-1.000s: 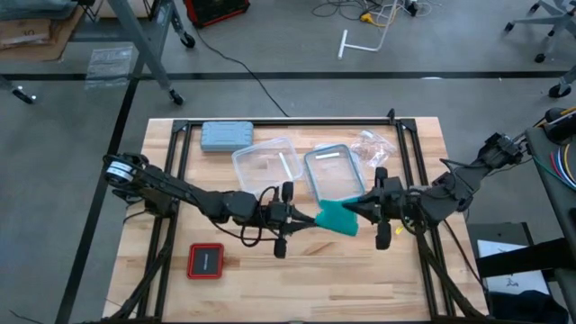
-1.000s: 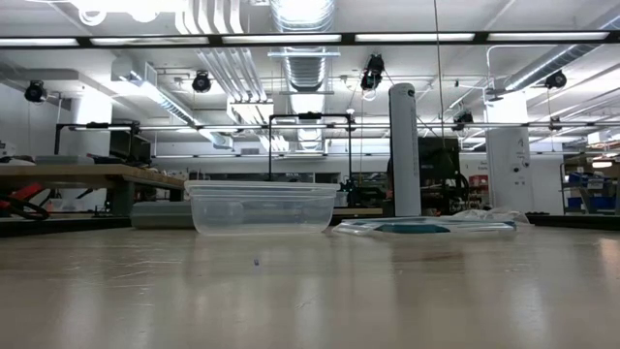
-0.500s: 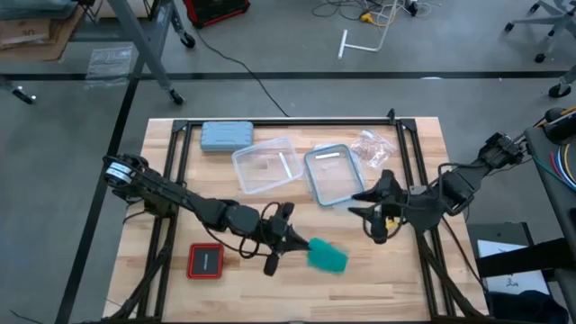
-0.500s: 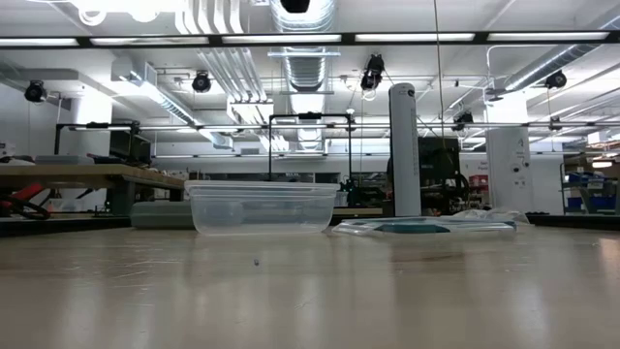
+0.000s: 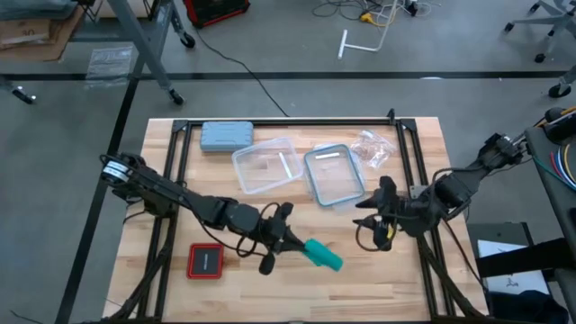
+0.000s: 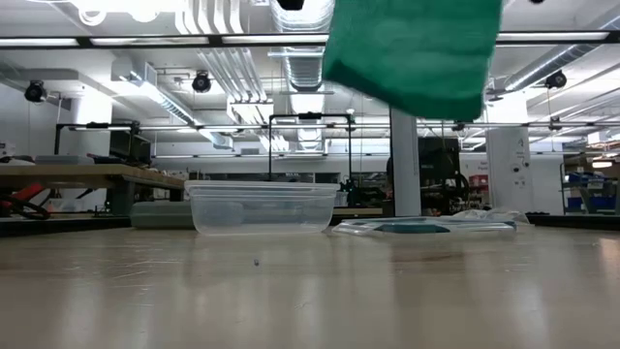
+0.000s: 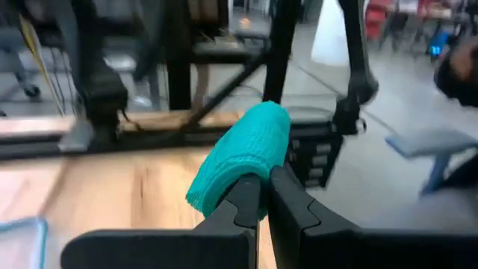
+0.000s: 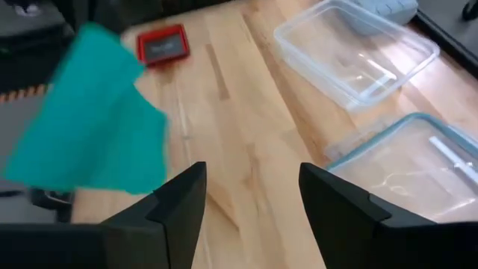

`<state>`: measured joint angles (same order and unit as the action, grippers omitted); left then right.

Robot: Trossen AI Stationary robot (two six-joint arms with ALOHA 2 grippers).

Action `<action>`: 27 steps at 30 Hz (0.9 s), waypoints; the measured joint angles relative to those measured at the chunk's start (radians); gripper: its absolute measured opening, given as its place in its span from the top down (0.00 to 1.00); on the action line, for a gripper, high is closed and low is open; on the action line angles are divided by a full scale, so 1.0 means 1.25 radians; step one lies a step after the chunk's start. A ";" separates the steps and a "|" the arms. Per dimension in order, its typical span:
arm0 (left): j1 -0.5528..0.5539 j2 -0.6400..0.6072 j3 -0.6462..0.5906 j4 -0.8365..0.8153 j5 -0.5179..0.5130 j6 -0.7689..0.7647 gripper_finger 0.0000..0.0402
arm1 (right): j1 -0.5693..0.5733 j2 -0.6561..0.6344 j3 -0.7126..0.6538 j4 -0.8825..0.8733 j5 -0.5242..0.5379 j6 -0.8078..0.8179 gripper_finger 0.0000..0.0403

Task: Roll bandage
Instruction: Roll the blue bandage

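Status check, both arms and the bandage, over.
Left gripper shut on bandage, held above the table. Right gripper open, empty, near the container's lid. Nothing in the way.

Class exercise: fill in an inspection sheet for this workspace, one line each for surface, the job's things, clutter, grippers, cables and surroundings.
Surface: wooden table, with a black frame on top.
Job's things: teal bandage, held above the table.
Clutter: grey-blue case, clear container, its lid, crumpled plastic wrapper, red square item.
Grippers: left gripper shut on the bandage; right gripper open, empty, near the lid.
Cables: black cable on the floor beyond the table.
Surroundings: grey floor, workshop benches; no person seen.
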<state>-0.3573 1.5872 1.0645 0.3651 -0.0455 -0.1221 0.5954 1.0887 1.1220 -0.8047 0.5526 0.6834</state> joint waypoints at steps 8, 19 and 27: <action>-0.001 -0.081 0.001 0.057 -0.099 0.030 1.00 | 0.039 -0.014 -0.182 0.340 -0.006 -0.216 0.48; -0.001 -0.132 0.001 0.059 -0.181 0.090 1.00 | 0.037 0.035 -0.358 0.737 0.036 -0.305 0.46; -0.001 -0.133 0.001 0.081 -0.187 0.094 1.00 | 0.036 0.060 -0.368 0.776 0.141 -0.389 0.46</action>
<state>-0.3580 1.4204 1.0653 0.4670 -0.2798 -0.0044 0.6406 1.1641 0.6624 0.1658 0.7283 0.1968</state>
